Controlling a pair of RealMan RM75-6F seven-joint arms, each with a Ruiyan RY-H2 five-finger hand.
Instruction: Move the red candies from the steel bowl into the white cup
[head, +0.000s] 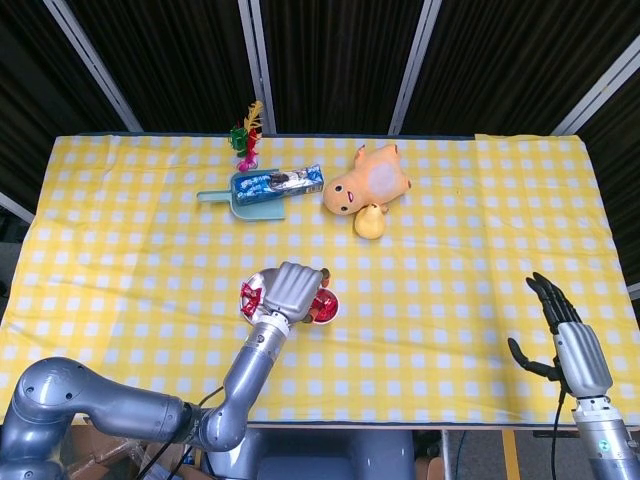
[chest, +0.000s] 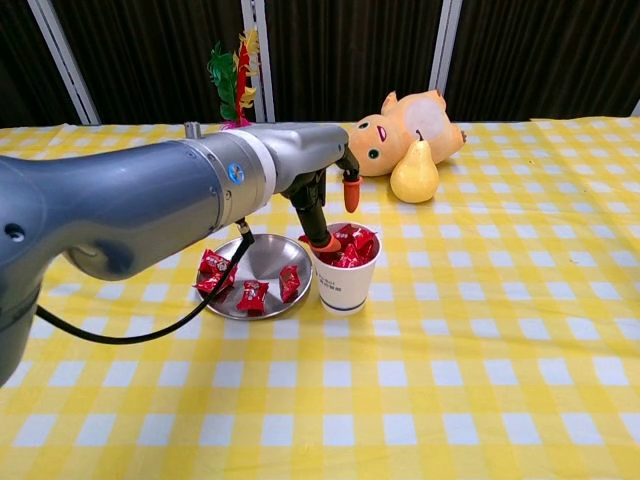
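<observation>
The left hand (chest: 325, 205) hovered empty, fingers apart, over the white cup (chest: 345, 268); a careless retreat risked tipping it. The right hand (head: 560, 335) hung open.

The steel bowl (chest: 262, 262) is a shallow, round, polished dish resting flat on the checked cloth. It holds four red candies (chest: 251, 294) in crinkled shiny wrappers, two of them together at its left side. The white cup (chest: 346, 283) stands upright just right of the bowl, touching or nearly touching its rim, filled to the brim with red candies.
</observation>
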